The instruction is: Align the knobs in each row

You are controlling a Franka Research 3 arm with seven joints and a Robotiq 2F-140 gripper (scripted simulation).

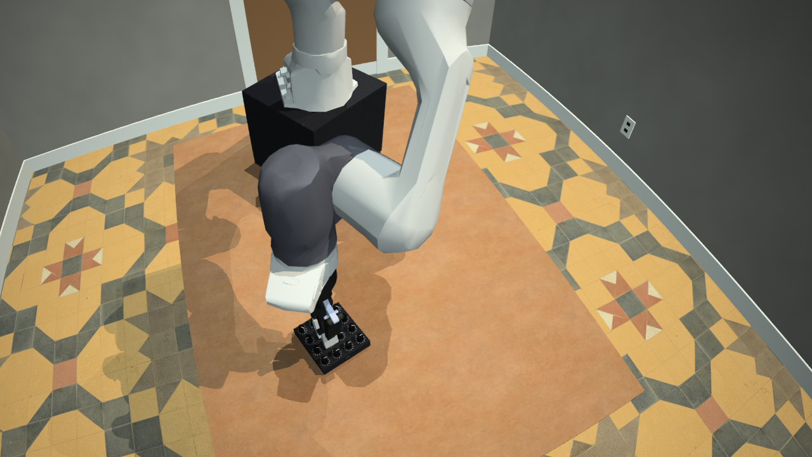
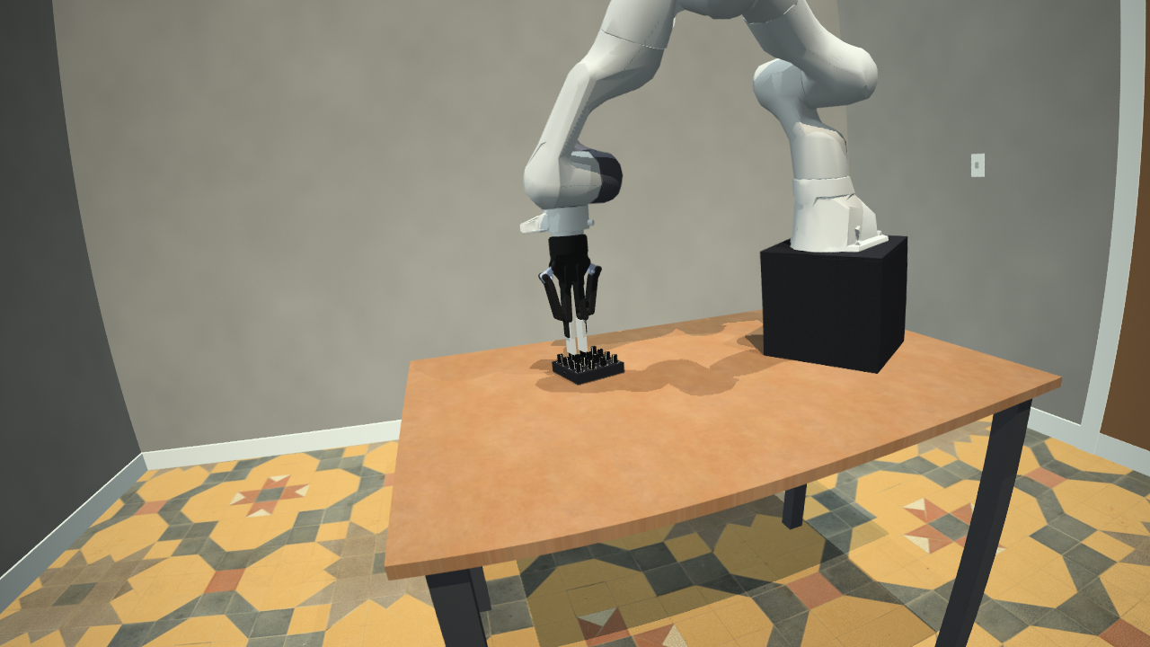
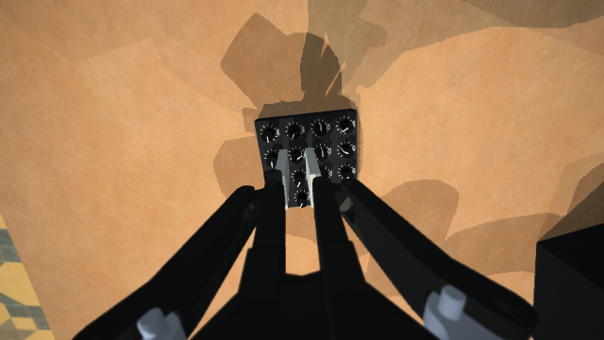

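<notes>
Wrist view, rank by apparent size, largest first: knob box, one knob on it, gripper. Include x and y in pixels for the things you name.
1. gripper [image 1: 330, 343] [image 2: 577, 352] [image 3: 296, 161]
2. knob box [image 1: 363, 343] [image 2: 590, 376] [image 3: 307, 114]
3. one knob [image 3: 345, 125]

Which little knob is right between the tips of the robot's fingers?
In the wrist view, it's the knob second from left, second row down. Only that one shows between the very tips of the gripper.

1. Warm, fairly bright light falls on the table [image 1: 482, 318] [image 2: 643, 466] [image 3: 118, 179].
2. Overlapping shadows with crisp edges spread across it.
3. The exterior view bends straight lines near its edges.
4. The wrist view looks softer.
</notes>
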